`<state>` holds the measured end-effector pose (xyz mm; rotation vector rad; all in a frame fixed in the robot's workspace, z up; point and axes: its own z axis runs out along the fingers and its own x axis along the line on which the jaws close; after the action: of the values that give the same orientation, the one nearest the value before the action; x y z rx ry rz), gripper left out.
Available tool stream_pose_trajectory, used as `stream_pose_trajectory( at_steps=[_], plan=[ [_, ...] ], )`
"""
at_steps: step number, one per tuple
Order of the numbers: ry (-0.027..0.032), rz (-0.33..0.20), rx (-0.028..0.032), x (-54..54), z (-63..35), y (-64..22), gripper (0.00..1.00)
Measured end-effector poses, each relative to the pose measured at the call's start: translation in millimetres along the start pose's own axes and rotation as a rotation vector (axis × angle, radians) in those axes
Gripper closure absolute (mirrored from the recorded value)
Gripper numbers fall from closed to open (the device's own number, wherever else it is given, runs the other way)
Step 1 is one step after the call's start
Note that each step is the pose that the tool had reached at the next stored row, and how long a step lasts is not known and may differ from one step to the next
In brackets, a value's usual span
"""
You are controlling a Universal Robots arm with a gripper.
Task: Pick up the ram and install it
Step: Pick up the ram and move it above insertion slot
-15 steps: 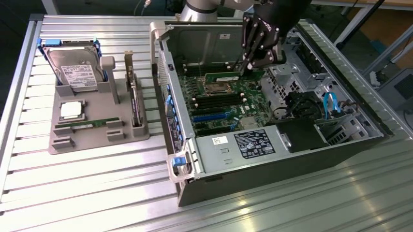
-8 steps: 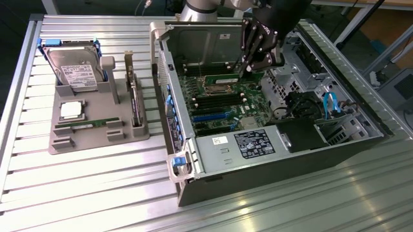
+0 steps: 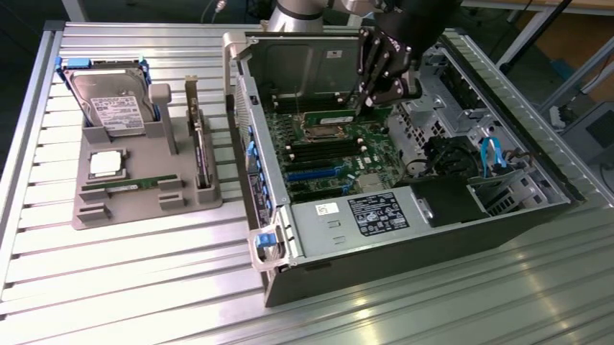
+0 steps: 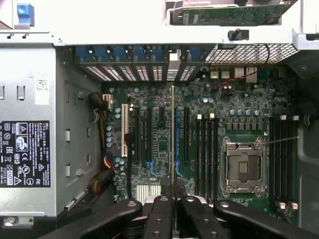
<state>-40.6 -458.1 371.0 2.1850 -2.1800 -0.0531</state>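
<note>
The gripper (image 3: 370,106) (image 4: 174,198) is closed narrowly on the ram (image 3: 331,115) (image 4: 173,134). In the wrist view its two fingers (image 4: 162,211) press the stick from either side, and the stick shows edge-on as a thin line running straight out from the fingertips.

The ram hangs inside the open computer case (image 3: 413,233), over the motherboard (image 3: 338,147) (image 4: 164,144) and near the single CPU socket (image 3: 321,131) (image 4: 242,167). It lies lengthwise along the slots. Whether it touches the board cannot be told.

There is one bank of black memory slots (image 4: 207,149) on each side of the socket, and one power supply (image 3: 376,213) with a dark label.

On the grey tray (image 3: 144,210) at the exterior view's left, well apart from the gripper, are four parts, one of each:
- a hard drive (image 3: 111,100)
- a square processor chip (image 3: 106,164)
- an upright expansion card (image 3: 200,147)
- a second ram stick (image 3: 129,185), lying flat in its holder

Tray and case stand side by side on the slatted metal table (image 3: 144,287).
</note>
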Motion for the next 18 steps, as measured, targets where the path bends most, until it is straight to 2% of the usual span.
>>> stream_pose_trajectory(
  at_steps=[18],
  plan=[
    [0.0,0.0,0.0,-19.9,1.4,-0.2,0.88]
  ],
)
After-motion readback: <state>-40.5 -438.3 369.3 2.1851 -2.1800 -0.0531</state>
